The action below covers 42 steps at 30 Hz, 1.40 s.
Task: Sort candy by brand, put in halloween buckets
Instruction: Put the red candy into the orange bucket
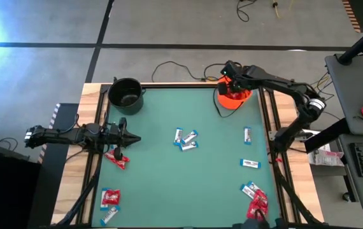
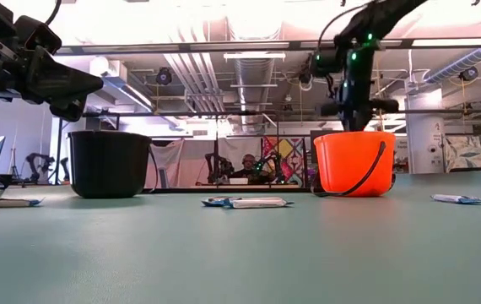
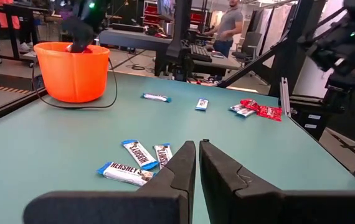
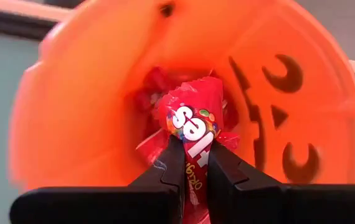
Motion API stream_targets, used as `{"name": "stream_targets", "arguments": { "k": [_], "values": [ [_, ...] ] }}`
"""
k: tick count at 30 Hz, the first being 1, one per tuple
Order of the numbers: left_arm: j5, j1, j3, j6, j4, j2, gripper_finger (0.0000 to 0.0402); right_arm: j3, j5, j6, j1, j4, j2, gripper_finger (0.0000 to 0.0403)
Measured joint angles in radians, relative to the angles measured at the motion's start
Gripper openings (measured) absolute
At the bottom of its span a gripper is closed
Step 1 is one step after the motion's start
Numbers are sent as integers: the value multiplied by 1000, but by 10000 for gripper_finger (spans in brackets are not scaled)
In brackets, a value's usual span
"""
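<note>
Right wrist view shows my right tool (image 4: 193, 163) clamped on a red Skittles packet (image 4: 193, 121), fingers pinching its lower end, the packet hanging right over the mouth of the orange pumpkin bucket (image 4: 302, 93). More red packets lie in the bottom of that bucket.

From the high view, the orange bucket (image 1: 233, 98) stands at about one o'clock on the green worktop (image 1: 162, 172), and my right tool (image 1: 227, 79) is poised over its rim. The black cauldron bucket (image 1: 126, 95) sits at eleven o'clock. My left tool (image 1: 132, 138) hovers at nine o'clock, above the worktop, its fingers pressed together with nothing between them; the left wrist view confirms only a thin slit between the fingers (image 3: 180, 168).

Candy left on the worktop:
- three white-and-blue Hershey's bars (image 1: 186, 139) clustered at the centre;
- one white-and-blue bar (image 1: 247, 134) at three o'clock, another (image 1: 250, 164) at four o'clock;
- a red packet (image 1: 116, 158) just beside my left tool;
- a red packet and two white-and-blue bars (image 1: 109, 202) at seven o'clock;
- a mixed pile of red packets and white-and-blue bars (image 1: 255, 200) at five o'clock.

In the low view, a person sits in the room far behind the worktop.
</note>
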Motion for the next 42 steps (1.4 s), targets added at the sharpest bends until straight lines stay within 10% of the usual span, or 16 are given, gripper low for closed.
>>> {"name": "stream_targets", "arguments": {
  "k": [21,32,42],
  "values": [
    [0,0,0,0,0,0,7,23,104,11,83,48,-66,163],
    [0,0,0,0,0,0,6,22,66,199,778,45,-244,155],
    [0,0,0,0,0,0,6,19,71,883,1312,46,-21,165]
  ]
}}
